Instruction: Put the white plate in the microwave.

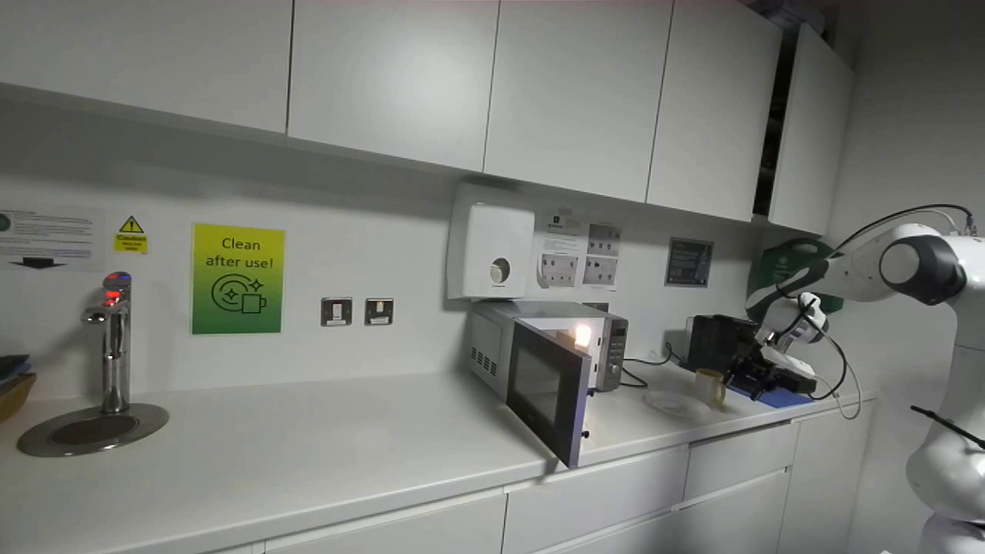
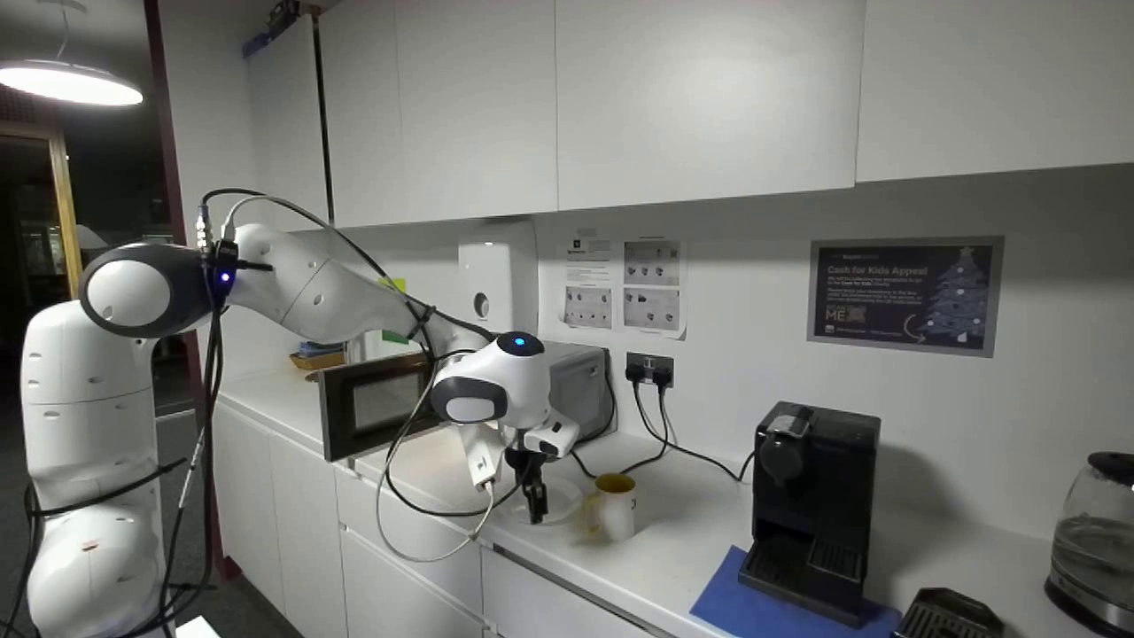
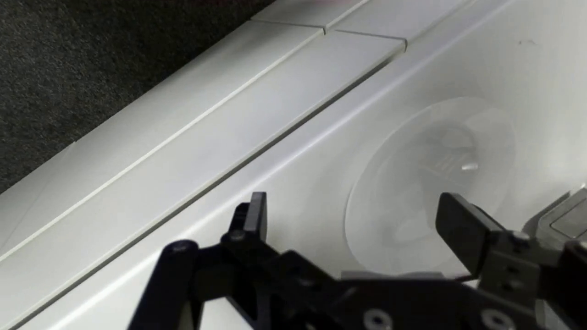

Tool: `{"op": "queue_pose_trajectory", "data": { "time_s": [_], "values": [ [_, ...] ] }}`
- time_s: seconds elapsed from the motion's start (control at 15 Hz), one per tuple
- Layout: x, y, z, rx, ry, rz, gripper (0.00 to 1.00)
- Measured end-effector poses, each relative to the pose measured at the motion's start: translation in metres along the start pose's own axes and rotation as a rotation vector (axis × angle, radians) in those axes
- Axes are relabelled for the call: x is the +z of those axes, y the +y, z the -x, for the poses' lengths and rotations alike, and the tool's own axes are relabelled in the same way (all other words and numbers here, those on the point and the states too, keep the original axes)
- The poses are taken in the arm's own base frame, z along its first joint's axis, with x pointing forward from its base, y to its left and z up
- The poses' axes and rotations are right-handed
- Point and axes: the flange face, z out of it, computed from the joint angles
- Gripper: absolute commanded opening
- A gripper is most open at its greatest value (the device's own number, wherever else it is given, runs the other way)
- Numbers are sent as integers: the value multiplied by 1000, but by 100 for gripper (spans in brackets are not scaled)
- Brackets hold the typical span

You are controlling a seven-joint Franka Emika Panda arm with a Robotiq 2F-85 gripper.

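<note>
The white plate lies flat on the counter in both exterior views (image 1: 672,404) (image 2: 563,501), between the microwave and a mug. It looks pale and glossy in the wrist view (image 3: 394,188). The silver-grey microwave (image 1: 492,346) stands against the wall with its door (image 1: 542,388) swung open and a light glowing inside; it also shows in an exterior view (image 2: 574,390) partly behind the arm. My gripper (image 3: 353,201) is open and empty, above the counter near the plate. In the wrist view its right finger overlaps the plate; its left finger is over bare counter.
A white mug with a yellow inside stands beside the plate in both exterior views (image 1: 709,387) (image 2: 615,509). A black coffee machine (image 2: 811,505) stands on a blue mat (image 2: 722,594). A grey shape (image 3: 564,217) at the wrist view's right edge is unclear. The counter's front edge is near.
</note>
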Motion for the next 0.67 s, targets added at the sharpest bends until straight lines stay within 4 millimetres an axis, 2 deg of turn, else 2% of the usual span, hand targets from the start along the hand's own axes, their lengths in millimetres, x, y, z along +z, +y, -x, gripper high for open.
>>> {"op": "queue_pose_trajectory", "data": {
  "time_s": [0.47,0.67],
  "values": [
    [30,21,-3,108,68,-129,100],
    [34,24,-4,94,90,-186,100]
  ]
}}
